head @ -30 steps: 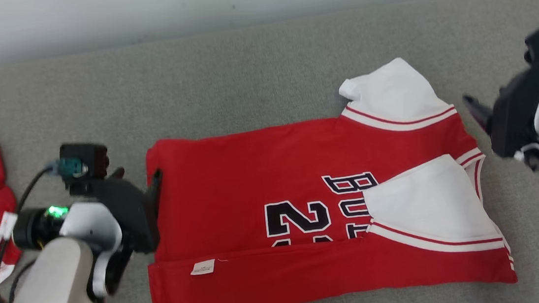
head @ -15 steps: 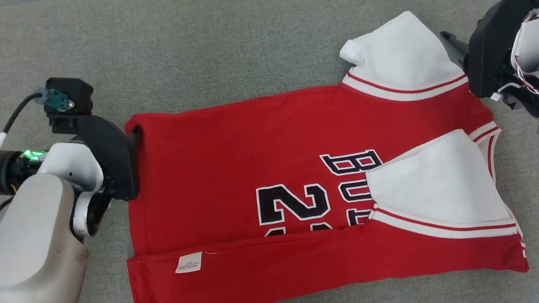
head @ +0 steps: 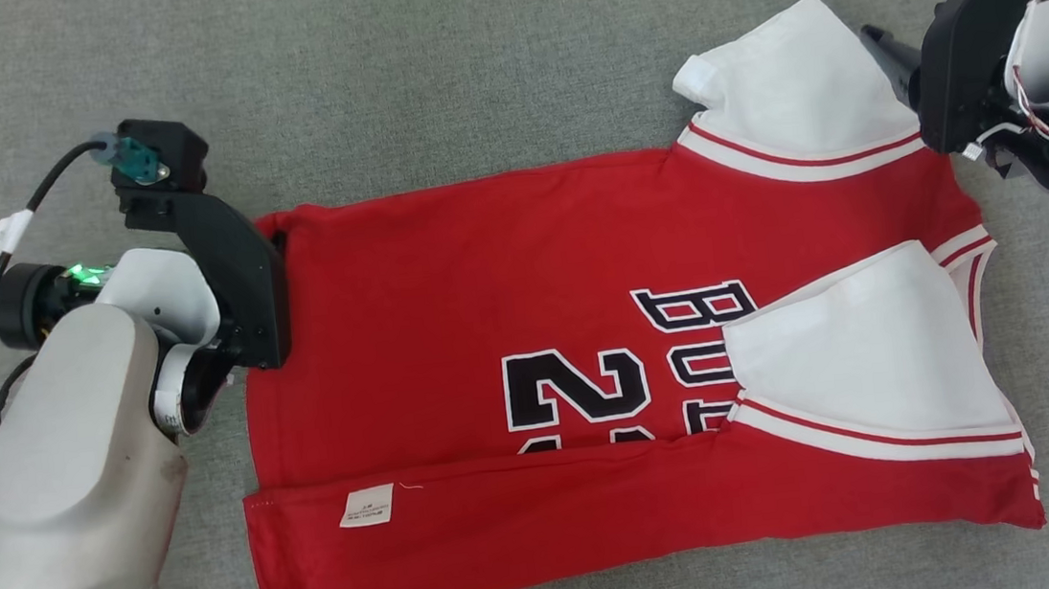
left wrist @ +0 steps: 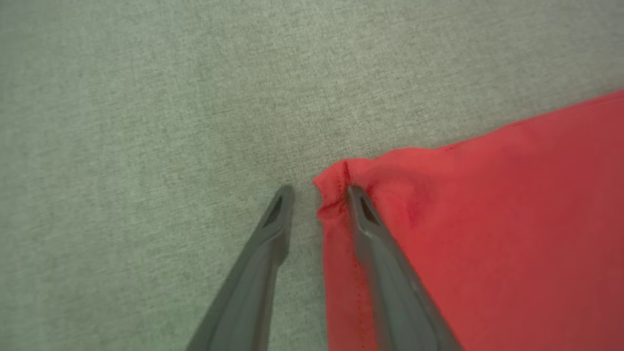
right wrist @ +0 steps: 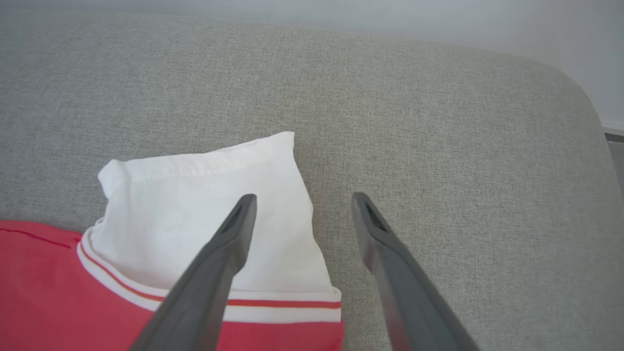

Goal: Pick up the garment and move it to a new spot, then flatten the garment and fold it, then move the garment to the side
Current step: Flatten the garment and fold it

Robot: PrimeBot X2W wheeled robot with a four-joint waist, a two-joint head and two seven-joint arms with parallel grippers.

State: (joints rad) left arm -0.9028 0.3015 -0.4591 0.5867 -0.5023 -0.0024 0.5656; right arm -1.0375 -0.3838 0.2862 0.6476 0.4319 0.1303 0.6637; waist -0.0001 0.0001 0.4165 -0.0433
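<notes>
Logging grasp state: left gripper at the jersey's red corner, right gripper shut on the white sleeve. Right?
Not shut: the right wrist view shows the right gripper open, one finger over the white sleeve, the other over the grey cushion. The left gripper is at the red corner of the jersey, as stated.

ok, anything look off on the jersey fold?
Red short-sleeved jersey on the grey fabric surface is folded unevenly: one white sleeve lies tucked over the lettering, the far white sleeve sticks out, cuff corner curled. Hem corner puckered between jaws of the left gripper.
</notes>
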